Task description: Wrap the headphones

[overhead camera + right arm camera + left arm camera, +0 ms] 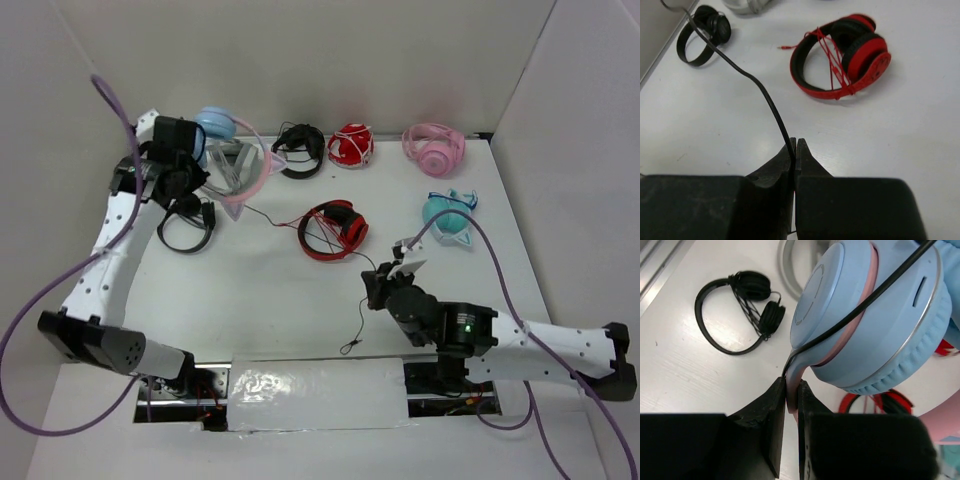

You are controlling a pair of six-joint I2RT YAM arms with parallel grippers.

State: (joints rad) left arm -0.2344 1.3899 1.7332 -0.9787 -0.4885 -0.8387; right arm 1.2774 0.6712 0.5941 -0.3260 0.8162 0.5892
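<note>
The headphones [218, 126] have light blue earcups and a pink headband, and they are at the back left. My left gripper [200, 165] is shut on the pink band where it meets the earcup [865, 315]; the jaws [791, 390] pinch that pink end. The thin dark cable [320, 238] runs from the headphones across the table to my right gripper [373, 290]. My right gripper [794, 147] is shut on the cable [760, 85], well above the table. The cable's loose end with its plug [350, 347] trails toward the near edge.
Red headphones [333, 230] lie mid-table beside the cable. Black headphones [185, 225] lie under the left arm. More black [300, 150], red-and-white [350, 145], all-pink [433, 148] and teal [448, 215] sets line the back and right. White walls enclose the table.
</note>
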